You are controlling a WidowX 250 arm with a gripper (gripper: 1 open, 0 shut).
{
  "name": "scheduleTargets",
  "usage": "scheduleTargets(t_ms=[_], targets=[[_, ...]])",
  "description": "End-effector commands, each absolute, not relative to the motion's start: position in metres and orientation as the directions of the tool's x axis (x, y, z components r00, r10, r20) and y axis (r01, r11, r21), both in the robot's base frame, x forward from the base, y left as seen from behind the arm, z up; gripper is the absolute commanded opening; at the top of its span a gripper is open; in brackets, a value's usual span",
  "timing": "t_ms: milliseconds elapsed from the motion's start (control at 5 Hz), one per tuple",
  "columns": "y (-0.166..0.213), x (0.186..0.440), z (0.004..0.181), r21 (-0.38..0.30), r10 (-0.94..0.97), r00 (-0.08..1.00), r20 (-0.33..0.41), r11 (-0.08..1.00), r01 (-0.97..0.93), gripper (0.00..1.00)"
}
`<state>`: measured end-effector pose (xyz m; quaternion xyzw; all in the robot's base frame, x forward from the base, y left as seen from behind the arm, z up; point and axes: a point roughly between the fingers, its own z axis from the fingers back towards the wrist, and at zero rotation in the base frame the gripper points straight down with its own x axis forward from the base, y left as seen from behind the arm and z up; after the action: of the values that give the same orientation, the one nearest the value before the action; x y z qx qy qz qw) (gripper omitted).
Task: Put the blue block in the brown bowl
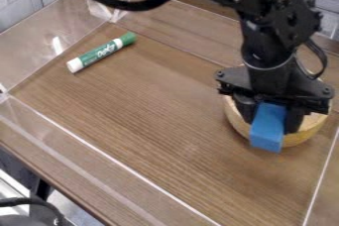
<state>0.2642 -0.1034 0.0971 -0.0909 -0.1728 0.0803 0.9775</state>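
A green-and-white marker (102,52) is lying well to the left on the tabletop (159,111), clear of your work. Your pincer (272,106) is clamping the blue block (271,128), which is hanging over the brown bowl's (307,131) near rim. Be centring it over the hollow before you release.

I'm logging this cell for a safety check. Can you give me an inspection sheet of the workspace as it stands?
Surface: brown wood-grain table, low clear walls along its edges.
Job's things: blue block held in front of the brown bowl, not yet released.
Clutter: green-and-white marker lying far left, apart from the bowl.
Grippers: pincer shut on the blue block, pointing steeply down.
Cables: black cables looping beside the arm.
Surroundings: pale panelled surface beyond the table's far left corner.
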Motion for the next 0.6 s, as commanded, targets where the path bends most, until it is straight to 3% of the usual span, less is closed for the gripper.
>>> scheduleTargets(t_ms=[0, 400], targets=[[-0.104, 0.278, 0.107, -0.224, 0.194, 0.907, 0.375, 0.968, -0.114, 0.00], [-0.103, 0.290, 0.102, -0.223, 0.194, 0.898, 0.396, 0.968, -0.111, 0.00]])
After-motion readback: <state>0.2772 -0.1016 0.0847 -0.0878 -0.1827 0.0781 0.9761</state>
